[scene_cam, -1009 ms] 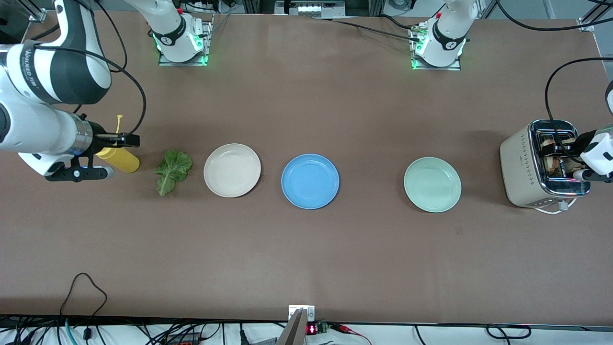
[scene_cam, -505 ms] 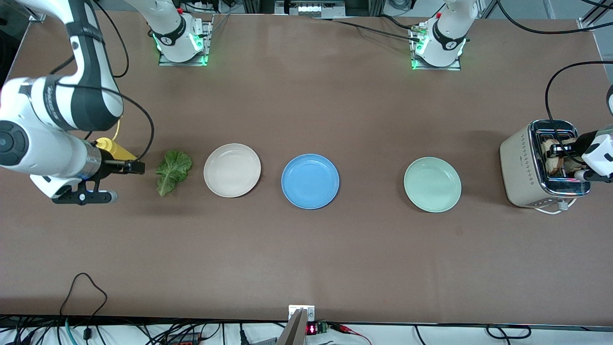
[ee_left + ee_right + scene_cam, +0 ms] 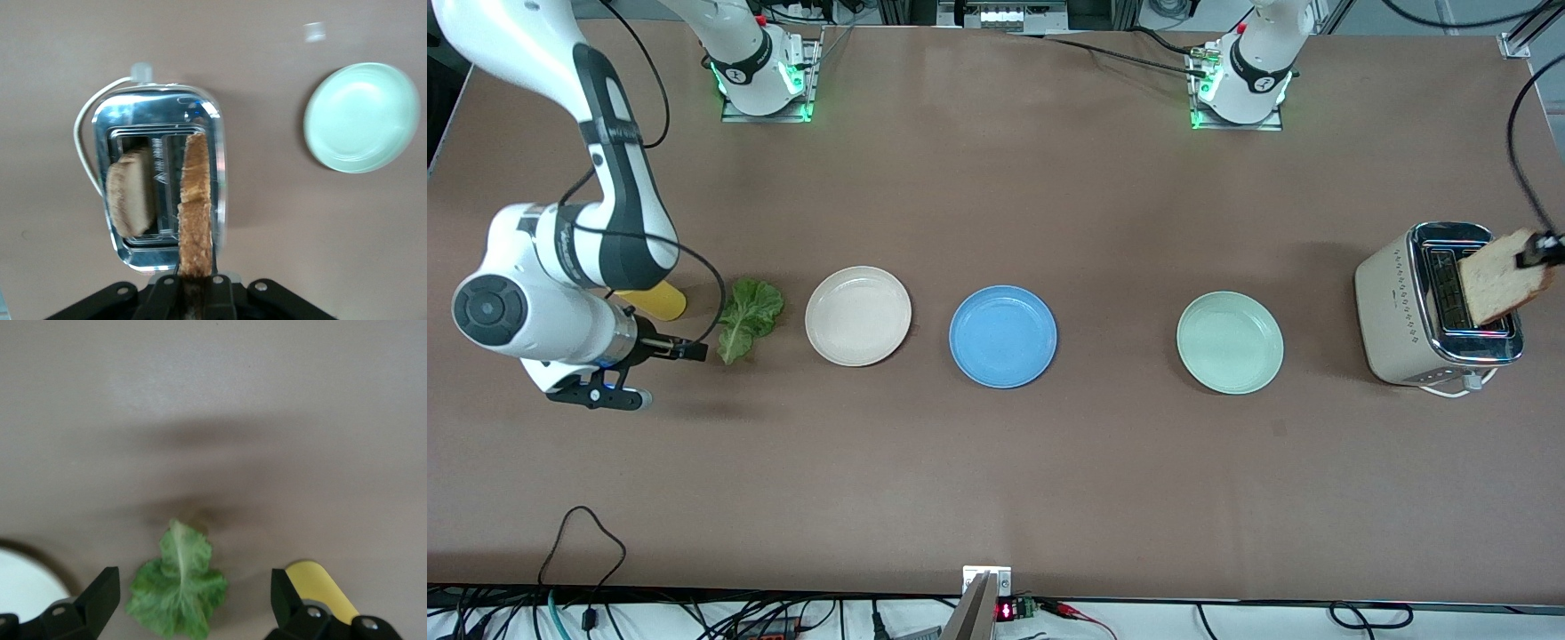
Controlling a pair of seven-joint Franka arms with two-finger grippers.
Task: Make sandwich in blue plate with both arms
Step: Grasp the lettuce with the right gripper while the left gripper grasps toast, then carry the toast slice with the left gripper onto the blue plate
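Blue plate: set flat on the brown tabletop at the middle of a row of three plates, nothing on it; no sandwich is assembled. Items are listed from the right arm's end of the tabletop toward the left arm's end. Right tool: carried low over the tabletop just beside the lettuce leaf, its fingers spread wide with nothing between them; in the right wrist view the leaf is seen in the gap between the two fingers. Yellow bottle: standing upright beside the leaf toward the right arm's end, partly hidden by the right arm. Lettuce leaf: ruffled, green, flat on the tabletop between the bottle and the cream-white plate. Cream-white plate: beside the blue plate, bare. Mint-green plate: well apart from the blue plate toward the left arm's end, bare. Toaster: cream body with chrome top, at the left arm's end; one bread slice is seen standing in a slot in the left wrist view. Left tool: clamped tight on the edge of a second toasted bread slice, which is held on edge in the air over the toaster.
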